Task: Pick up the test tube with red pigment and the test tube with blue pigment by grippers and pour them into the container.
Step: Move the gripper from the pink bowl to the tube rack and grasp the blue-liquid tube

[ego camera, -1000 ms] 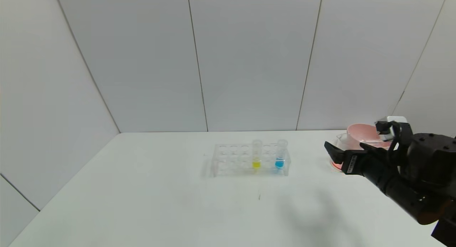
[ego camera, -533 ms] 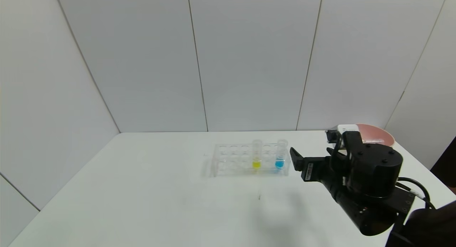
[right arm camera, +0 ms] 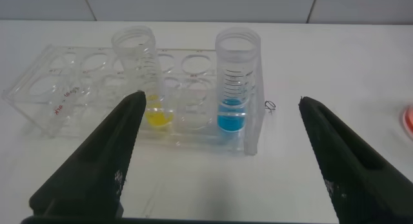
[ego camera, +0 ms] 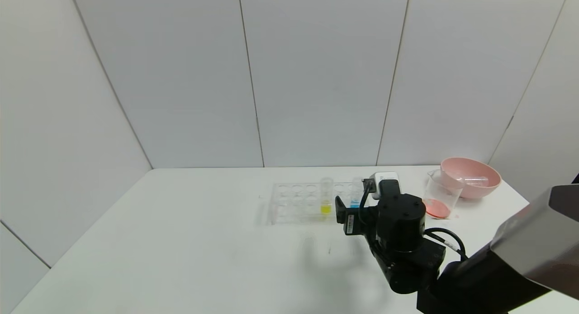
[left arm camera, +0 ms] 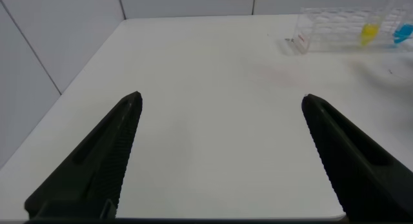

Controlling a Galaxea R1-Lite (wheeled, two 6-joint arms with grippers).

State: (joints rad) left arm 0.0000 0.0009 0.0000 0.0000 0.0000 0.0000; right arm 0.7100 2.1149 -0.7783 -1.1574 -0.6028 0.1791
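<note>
The right gripper [right arm camera: 219,153], its slim black fingers spread wide and holding nothing, hovers just in front of the clear plastic tube rack [right arm camera: 77,98], facing the clear graduated test tube with bright blue liquid [right arm camera: 236,79], which stands upright at the rack's end nearest the small clear beaker with a pouring spout [ego camera: 441,197]. That beaker, beside a pink bowl [ego camera: 470,177], has orange-red liquid at its bottom; an empty clear tube seems to lie in the bowl, suggesting the red pour is done. The chief risk appears to be a misaligned approach: a finger striking the light rack could shove or tip it, and the neighbouring clear tube with yellow liquid [right arm camera: 137,72] stands near enough to be caught or knocked. The left gripper [left arm camera: 219,153], likewise open and empty, hangs parked well away over the white table [ego camera: 181,241].
</note>
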